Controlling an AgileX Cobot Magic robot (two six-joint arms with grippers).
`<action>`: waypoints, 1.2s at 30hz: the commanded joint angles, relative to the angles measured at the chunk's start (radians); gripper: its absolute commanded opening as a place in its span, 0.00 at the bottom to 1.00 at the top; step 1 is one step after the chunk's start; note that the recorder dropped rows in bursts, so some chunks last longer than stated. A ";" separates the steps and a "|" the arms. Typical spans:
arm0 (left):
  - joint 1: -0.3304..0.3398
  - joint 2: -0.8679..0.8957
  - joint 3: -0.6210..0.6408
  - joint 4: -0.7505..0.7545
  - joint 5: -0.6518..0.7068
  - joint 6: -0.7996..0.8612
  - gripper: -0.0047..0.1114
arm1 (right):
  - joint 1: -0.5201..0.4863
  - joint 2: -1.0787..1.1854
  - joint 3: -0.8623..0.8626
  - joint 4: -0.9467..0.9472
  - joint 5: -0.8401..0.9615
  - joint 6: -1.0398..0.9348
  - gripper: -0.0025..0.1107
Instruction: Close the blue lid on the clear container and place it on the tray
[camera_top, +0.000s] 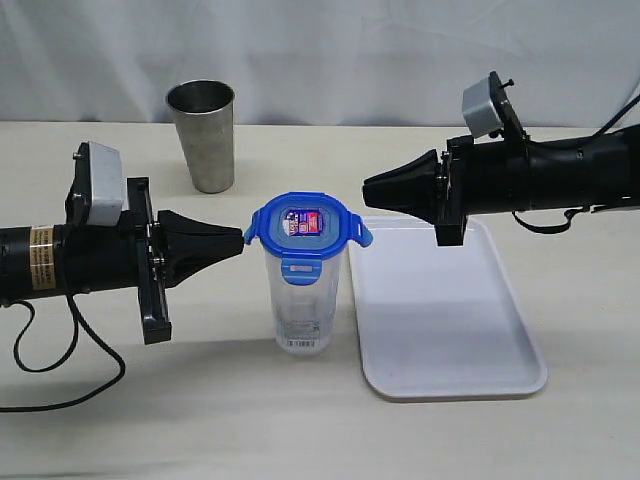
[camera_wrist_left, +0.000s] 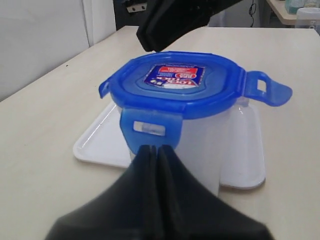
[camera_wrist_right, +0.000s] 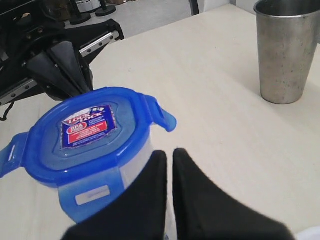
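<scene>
Left gripper (camera_top: 240, 241) first: its black fingers (camera_wrist_left: 145, 165) are pressed tight together, nothing between them. The closed tip points straight at the clear container (camera_top: 303, 318) and sits right at the rim of the blue lid (camera_top: 305, 225). From the left wrist view, those fingertips sit just under the lid tab that hangs folded down towards them. Whether they actually touch it, I can't tell.

Over to the right gripper (camera_top: 367, 188): fingers (camera_wrist_right: 192, 185) closed as well, only a thin slit between them, gripping nothing. It hovers above the container's shoulder on the opposite side, higher than the lid and apart from it.

The lid sits on top of the container, sticker facing up. At least one other tab juts out flat rather than folded down.

The container stands upright on the table (camera_top: 150, 420), barcode label low on its wall. It isn't on the tray (camera_top: 450, 375), which lies flat just beside it, under the right gripper's arm.

Behind the container, well apart and towards the left arm's side, a grey steel tumbler (camera_top: 203, 135) stands upright with its mouth open.
</scene>
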 joint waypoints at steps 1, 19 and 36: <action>-0.003 0.003 -0.003 -0.024 -0.013 -0.014 0.04 | 0.002 0.000 0.003 -0.005 -0.003 0.007 0.06; -0.048 0.003 -0.003 -0.031 -0.013 -0.020 0.04 | 0.002 0.000 0.003 -0.059 -0.003 0.063 0.06; -0.048 0.003 -0.003 -0.032 0.007 -0.018 0.04 | 0.002 0.000 0.029 -0.079 0.010 0.093 0.06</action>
